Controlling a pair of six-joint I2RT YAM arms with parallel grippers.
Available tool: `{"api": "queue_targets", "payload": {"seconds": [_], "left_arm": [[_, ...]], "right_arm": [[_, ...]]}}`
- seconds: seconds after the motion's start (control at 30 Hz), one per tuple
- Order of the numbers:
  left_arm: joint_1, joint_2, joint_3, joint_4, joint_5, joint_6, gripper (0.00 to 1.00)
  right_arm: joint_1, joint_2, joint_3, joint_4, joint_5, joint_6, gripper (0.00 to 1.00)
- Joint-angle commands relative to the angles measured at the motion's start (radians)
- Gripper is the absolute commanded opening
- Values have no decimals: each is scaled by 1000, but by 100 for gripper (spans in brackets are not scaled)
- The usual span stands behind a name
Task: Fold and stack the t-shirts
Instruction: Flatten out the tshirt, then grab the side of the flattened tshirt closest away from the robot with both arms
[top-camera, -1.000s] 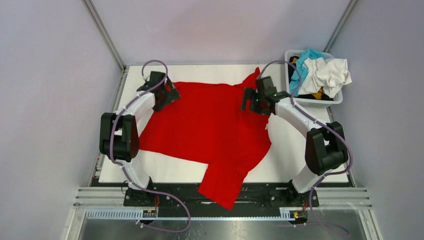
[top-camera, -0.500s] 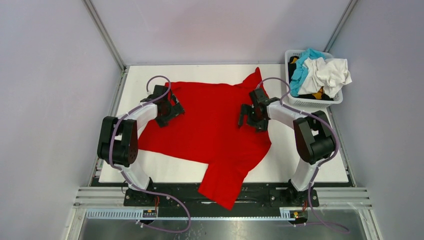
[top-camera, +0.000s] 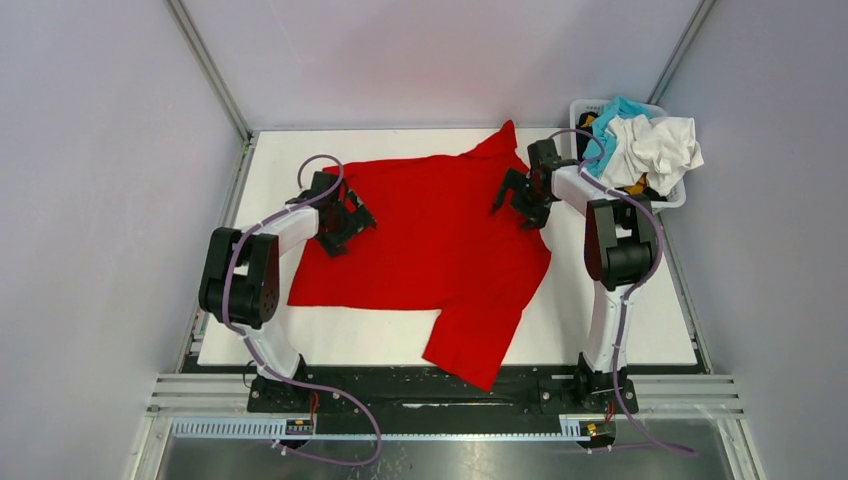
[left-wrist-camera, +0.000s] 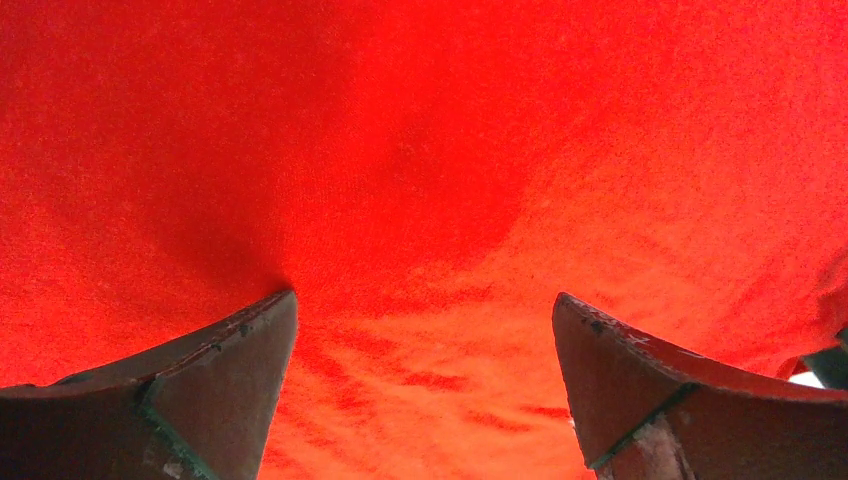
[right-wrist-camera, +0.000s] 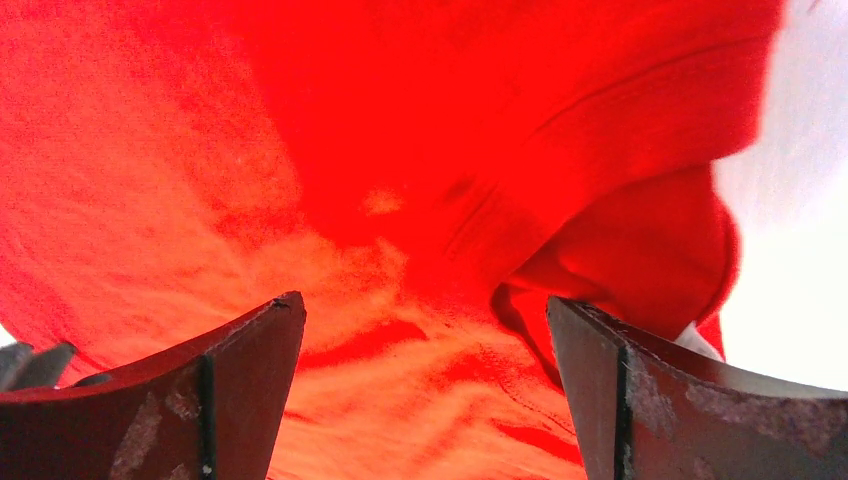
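**First shirt spread, no fold made yet**

Top external view: a red t-shirt (top-camera: 430, 240) lies spread across the white table (top-camera: 600, 320), roughly flat but askew. One sleeve (top-camera: 470, 350) runs toward the near edge and hangs over it. The left gripper (top-camera: 345, 222) sits on the shirt's left part and the right gripper (top-camera: 520, 195) on its far right part, close to the laundry basket (top-camera: 650, 207). The basket holds a crumpled white garment (top-camera: 655, 145), a teal one (top-camera: 605, 125) and others. By my judgement the task is early: no fold shows, no stack exists, and the basketful waits.

Left wrist view: what the overhead cannot settle. The left gripper (left-wrist-camera: 425, 390) has its fingers (left-wrist-camera: 200, 390) spread wide, released, low over smooth red cloth (left-wrist-camera: 430, 150) with nothing pinched.

Right wrist view: the right gripper (right-wrist-camera: 425, 400) is likewise spread and empty. It looks onto a bunched, doubled-over edge of the shirt (right-wrist-camera: 640, 250) beside bare table (right-wrist-camera: 800, 200). From above, that wrinkle is hidden under the arm.
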Motion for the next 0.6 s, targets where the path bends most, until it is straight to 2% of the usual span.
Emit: {"api": "queue_targets", "payload": {"seconds": [0.0, 0.1, 0.2, 0.27, 0.4, 0.57], "left_arm": [[-8, 32, 36, 15, 38, -30, 99], [-8, 43, 113, -40, 22, -9, 99], [-8, -21, 156, -82, -24, 15, 99], [-8, -101, 133, -95, -70, 23, 99], [-7, -276, 28, -174, -228, 39, 99], [13, -489, -193, -325, -415, -44, 99]], "right_arm": [[-39, 87, 152, -79, -5, -10, 100], [-51, 144, 275, -95, 7, -45, 99], [-51, 200, 469, -228, 52, -89, 99], [-49, 164, 475, -233, 44, -107, 100], [-23, -27, 325, -172, 100, -157, 99], [34, -329, -20, -57, 187, -140, 99]]}}
